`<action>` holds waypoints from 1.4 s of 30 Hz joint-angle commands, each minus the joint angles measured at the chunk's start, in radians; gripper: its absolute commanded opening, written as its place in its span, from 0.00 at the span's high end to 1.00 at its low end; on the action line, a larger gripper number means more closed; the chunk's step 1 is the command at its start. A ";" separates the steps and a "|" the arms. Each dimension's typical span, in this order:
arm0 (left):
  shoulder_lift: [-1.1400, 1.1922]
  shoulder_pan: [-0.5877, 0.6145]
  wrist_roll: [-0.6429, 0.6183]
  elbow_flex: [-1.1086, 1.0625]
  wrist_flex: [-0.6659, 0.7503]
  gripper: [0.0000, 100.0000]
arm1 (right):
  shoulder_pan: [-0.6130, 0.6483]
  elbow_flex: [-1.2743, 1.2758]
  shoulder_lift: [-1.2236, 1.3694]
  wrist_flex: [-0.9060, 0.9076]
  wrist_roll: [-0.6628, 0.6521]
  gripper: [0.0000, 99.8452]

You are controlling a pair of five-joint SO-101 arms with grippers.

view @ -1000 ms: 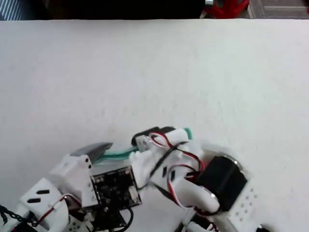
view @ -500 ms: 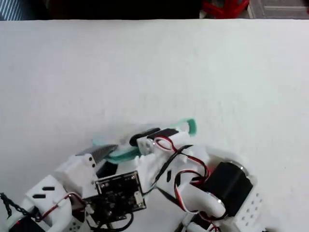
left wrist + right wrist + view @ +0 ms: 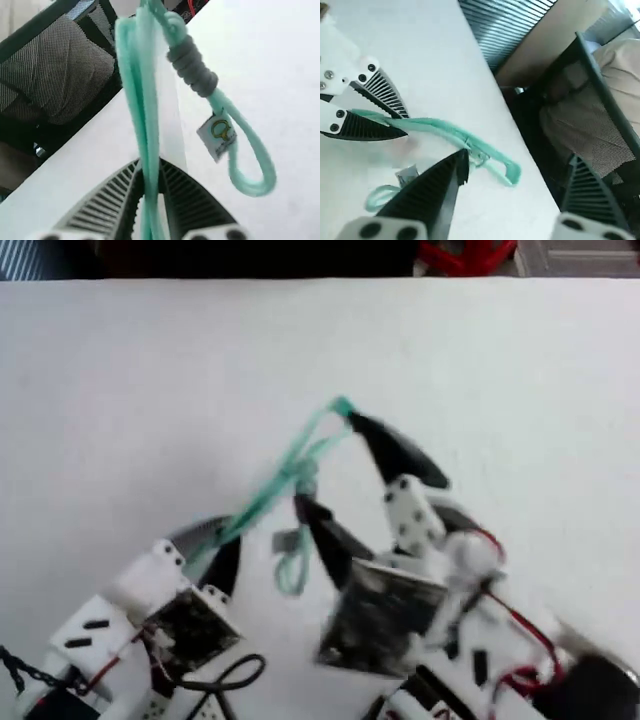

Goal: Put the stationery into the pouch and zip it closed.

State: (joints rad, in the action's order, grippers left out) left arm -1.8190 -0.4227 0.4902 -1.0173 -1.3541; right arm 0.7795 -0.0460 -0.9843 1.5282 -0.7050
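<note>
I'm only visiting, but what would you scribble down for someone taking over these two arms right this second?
Left hand: shut on the green edge of the pouch.
Right hand: open, one fingertip by the pouch's far end.
The strap loop and its tag hang free.
Done: pouch gripped.
Cannot tell whether the stationery is inside or the zip closed.
Left: check that, then zip it.

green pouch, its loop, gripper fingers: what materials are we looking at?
The pouch: thin, limp sheet with teal edging, probably soft plastic or fabric; it sits pinched flat in the left gripper. The loop: smooth round teal cord, rubbery or woven, cannot tell. The fingers: hard matte plastic, ribbed, likely printed.
</note>
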 commanded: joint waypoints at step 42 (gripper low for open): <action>-0.007 0.016 -0.123 0.006 -0.029 0.98 | -0.056 0.962 -0.194 -0.791 0.474 0.74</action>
State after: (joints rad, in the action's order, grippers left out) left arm -1.8236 -0.4058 0.3767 -1.0173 -1.3802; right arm 0.7580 0.9712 -1.1884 0.7595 -0.2524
